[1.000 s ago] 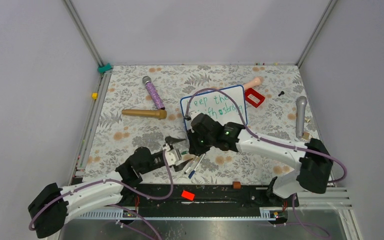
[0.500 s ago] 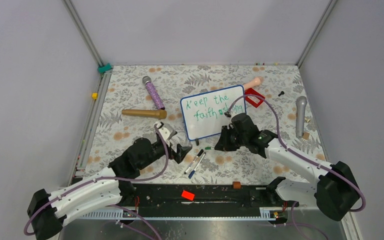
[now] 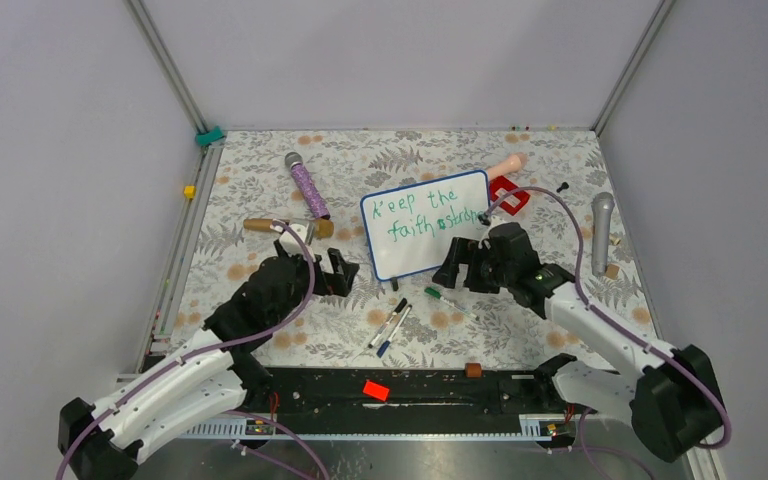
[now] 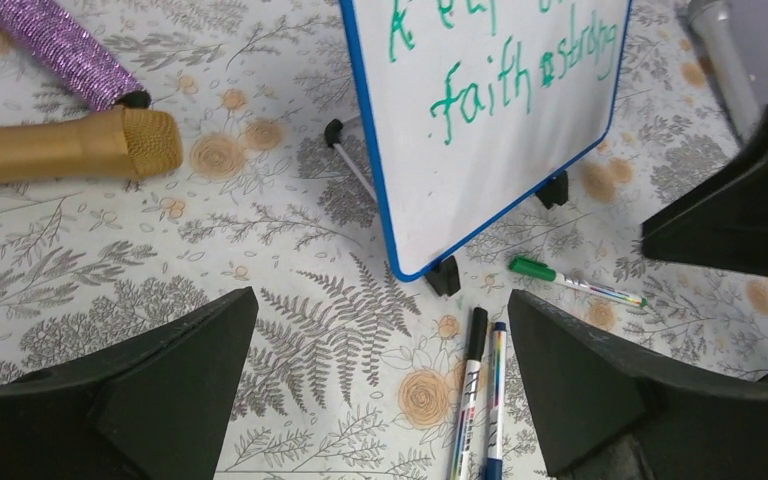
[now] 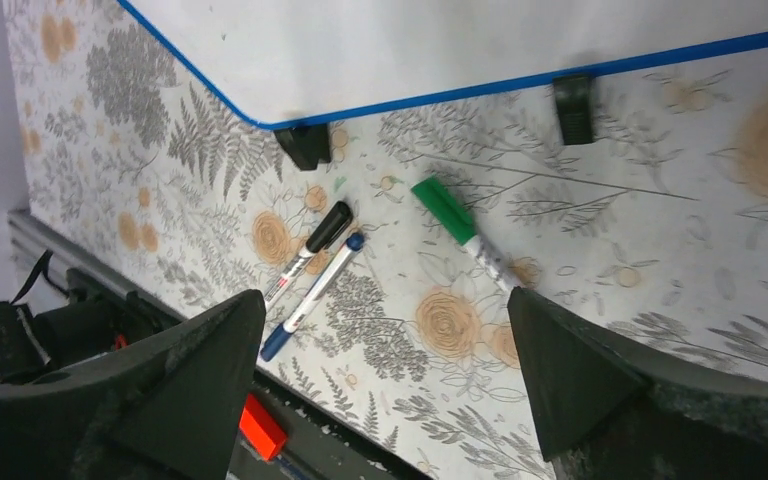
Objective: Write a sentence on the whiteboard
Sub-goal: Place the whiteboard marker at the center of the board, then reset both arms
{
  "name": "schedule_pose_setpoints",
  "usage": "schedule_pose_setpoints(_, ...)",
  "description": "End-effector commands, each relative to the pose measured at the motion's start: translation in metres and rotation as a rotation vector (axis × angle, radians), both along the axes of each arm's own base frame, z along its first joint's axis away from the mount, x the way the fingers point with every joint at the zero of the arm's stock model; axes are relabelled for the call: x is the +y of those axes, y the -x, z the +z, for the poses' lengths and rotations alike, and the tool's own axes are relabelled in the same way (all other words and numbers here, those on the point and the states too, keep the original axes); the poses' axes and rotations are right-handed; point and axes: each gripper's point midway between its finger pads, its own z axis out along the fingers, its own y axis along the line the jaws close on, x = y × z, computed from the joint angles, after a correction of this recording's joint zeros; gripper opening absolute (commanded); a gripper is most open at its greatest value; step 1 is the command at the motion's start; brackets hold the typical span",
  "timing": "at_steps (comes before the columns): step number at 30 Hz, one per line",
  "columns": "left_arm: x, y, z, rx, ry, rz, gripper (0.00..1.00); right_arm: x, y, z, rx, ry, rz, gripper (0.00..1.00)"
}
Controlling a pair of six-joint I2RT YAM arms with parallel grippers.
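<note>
The whiteboard (image 3: pixel 425 222) stands on its two black feet mid-table, blue-rimmed, and it fills the top of the left wrist view (image 4: pixel 490 130). The sentence (image 3: pixel 430 210) in green marker reads "Keep the faith strong" over two lines. My left gripper (image 3: pixel 337 271) hangs open and empty at the board's lower left corner. My right gripper (image 3: pixel 457 270) is open just below the board's right half, holding nothing. A green-capped marker (image 3: pixel 447 299) lies loose on the cloth under it, also shown in the right wrist view (image 5: pixel 460 225).
A black marker (image 4: pixel 470 385) and a blue marker (image 4: pixel 494 400) lie side by side in front of the board. A gold microphone (image 3: pixel 285 227), a purple microphone (image 3: pixel 307 187), a silver microphone (image 3: pixel 601 232) and a red object (image 3: pixel 508 195) surround it. A red block (image 3: pixel 375 390) sits on the front rail.
My right gripper moved to the right, opened, and the green marker now lies on the cloth. My left gripper opened and moved up and away to the left.
</note>
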Motion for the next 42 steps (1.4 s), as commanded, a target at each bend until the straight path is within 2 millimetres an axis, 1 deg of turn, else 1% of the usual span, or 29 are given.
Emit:
schedule_pose_setpoints(1, 0.013, -0.007, 0.018, -0.017, 0.027, 0.087, 0.99, -0.037, -0.010, 0.018, -0.128, 0.131, -0.086, 0.99)
schedule_pose_setpoints(2, 0.016, -0.008, 0.018, -0.022, 0.021, 0.102, 0.99, -0.046, -0.012, 0.021, -0.153, 0.168, -0.113, 0.99)
schedule_pose_setpoints(5, 0.033, -0.013, 0.018, -0.035, 0.002, 0.196, 0.99, -0.090, -0.022, 0.034, -0.252, 0.315, -0.277, 0.99)
schedule_pose_setpoints(7, 0.047, -0.018, 0.017, -0.059, -0.026, 0.263, 0.99, -0.120, -0.026, 0.040, -0.338, 0.386, -0.408, 0.99)
schedule_pose_setpoints(9, 0.053, -0.019, 0.015, -0.100, -0.067, 0.270, 0.99, -0.143, -0.031, 0.049, -0.458, 0.426, -0.503, 0.97)
schedule_pose_setpoints(11, 0.057, -0.022, 0.013, -0.159, -0.117, 0.260, 0.99, -0.154, -0.035, 0.057, -0.582, 0.448, -0.530, 0.91)
schedule_pose_setpoints(14, 0.066, -0.029, 0.006, -0.254, -0.201, 0.277, 0.98, -0.161, -0.043, 0.066, -0.772, 0.489, -0.516, 0.88)
schedule_pose_setpoints(15, 0.072, -0.032, 0.007, -0.289, -0.233, 0.303, 0.98, -0.166, -0.045, 0.066, -0.824, 0.510, -0.534, 0.88)
schedule_pose_setpoints(17, 0.089, -0.039, 0.000, -0.357, -0.326, 0.378, 0.99, -0.167, -0.051, 0.077, -0.976, 0.503, -0.554, 0.86)
schedule_pose_setpoints(18, 0.094, -0.042, 0.008, -0.425, -0.324, 0.421, 0.99, -0.166, -0.053, 0.074, -1.040, 0.530, -0.530, 0.84)
schedule_pose_setpoints(19, 0.101, -0.043, 0.003, -0.457, -0.350, 0.448, 0.99, -0.167, -0.054, 0.072, -1.085, 0.540, -0.530, 0.82)
schedule_pose_setpoints(21, 0.116, -0.047, 0.000, -0.503, -0.333, 0.510, 0.99, -0.176, -0.060, 0.059, -1.058, 0.600, -0.557, 0.82)
schedule_pose_setpoints(23, 0.128, -0.057, -0.011, -0.486, -0.326, 0.533, 0.99, -0.180, -0.069, 0.044, -1.018, 0.633, -0.563, 0.83)
schedule_pose_setpoints(24, 0.133, -0.062, -0.016, -0.472, -0.327, 0.536, 0.99, -0.182, -0.074, 0.040, -1.012, 0.623, -0.580, 0.83)
schedule_pose_setpoints(25, 0.136, -0.066, -0.020, -0.466, -0.325, 0.528, 0.99, -0.184, -0.079, 0.042, -1.026, 0.606, -0.607, 0.82)
schedule_pose_setpoints(26, 0.140, -0.070, -0.023, -0.466, -0.319, 0.533, 0.99, -0.186, -0.082, 0.044, -1.050, 0.629, -0.605, 0.81)
schedule_pose_setpoints(28, 0.152, -0.076, -0.032, -0.462, -0.313, 0.558, 0.99, -0.183, -0.090, 0.030, -1.031, 0.651, -0.537, 0.78)
schedule_pose_setpoints(29, 0.154, -0.080, -0.029, -0.479, -0.309, 0.572, 0.98, -0.184, -0.096, 0.024, -1.014, 0.646, -0.527, 0.77)
schedule_pose_setpoints(31, 0.152, -0.089, -0.030, -0.481, -0.326, 0.547, 0.98, -0.187, -0.107, 0.016, -0.991, 0.636, -0.514, 0.76)
schedule_pose_setpoints(32, 0.150, -0.095, -0.029, -0.475, -0.333, 0.534, 0.97, -0.198, -0.110, 0.013, -0.964, 0.619, -0.569, 0.77)
schedule_pose_setpoints(34, 0.151, -0.108, -0.039, -0.436, -0.366, 0.518, 0.94, -0.206, -0.114, 0.011, -0.926, 0.606, -0.608, 0.80)
schedule_pose_setpoints(35, 0.157, -0.114, -0.037, -0.448, -0.362, 0.550, 0.95, -0.208, -0.116, 0.008, -0.900, 0.609, -0.612, 0.81)
schedule_pose_setpoints(36, 0.168, -0.115, -0.037, -0.440, -0.347, 0.621, 0.98, -0.211, -0.119, 0.008, -0.877, 0.612, -0.622, 0.82)
schedule_pose_setpoints(37, 0.176, -0.116, -0.041, -0.408, -0.327, 0.659, 0.99, -0.214, -0.123, 0.005, -0.846, 0.624, -0.629, 0.82)
schedule_pose_setpoints(38, 0.179, -0.120, -0.046, -0.379, -0.307, 0.642, 0.99, -0.217, -0.127, 0.004, -0.820, 0.636, -0.640, 0.82)
schedule_pose_setpoints(40, 0.178, -0.133, -0.050, -0.341, -0.295, 0.587, 0.97, -0.220, -0.134, 0.001, -0.768, 0.648, -0.640, 0.83)
schedule_pose_setpoints(41, 0.179, -0.137, -0.057, -0.307, -0.280, 0.571, 0.96, -0.221, -0.135, 0.001, -0.762, 0.637, -0.641, 0.83)
schedule_pose_setpoints(42, 0.183, -0.141, -0.058, -0.307, -0.259, 0.569, 0.98, -0.223, -0.136, 0.001, -0.759, 0.636, -0.643, 0.93)
